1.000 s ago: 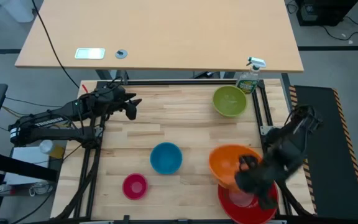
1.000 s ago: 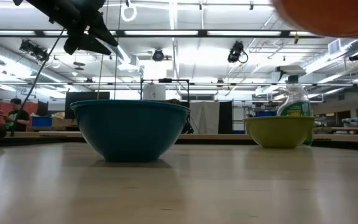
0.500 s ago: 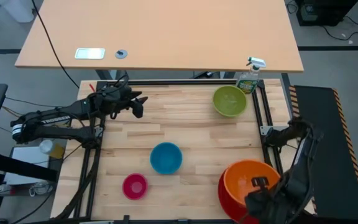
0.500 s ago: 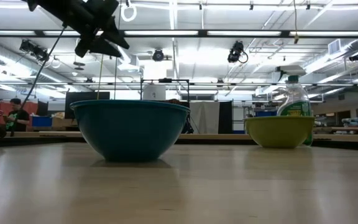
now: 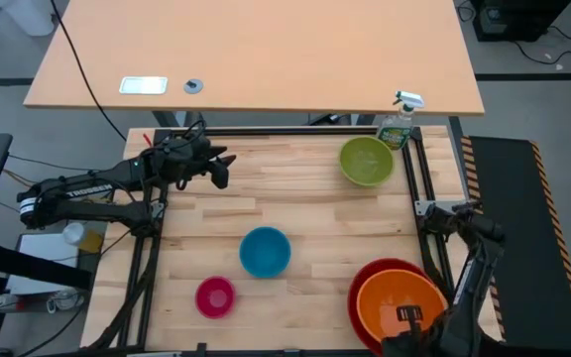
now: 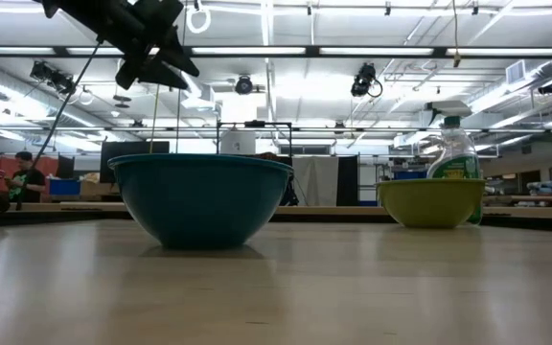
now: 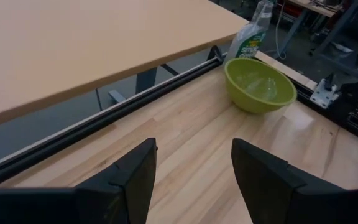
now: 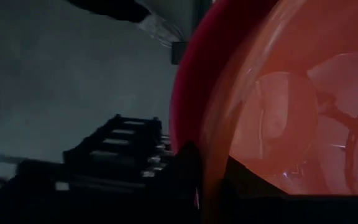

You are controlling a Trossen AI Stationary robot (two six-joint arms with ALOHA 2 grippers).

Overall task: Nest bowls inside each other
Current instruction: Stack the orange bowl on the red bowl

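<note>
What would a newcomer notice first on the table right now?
Probably the round orange plastic bowl sitting inside the large red plastic bowl at the table's near right corner, with the right gripper shut on the orange bowl's rim. After that, three bowls standing apart: blue near the middle, small magenta-pink near left, lime green far right beside a green spray bottle.
</note>
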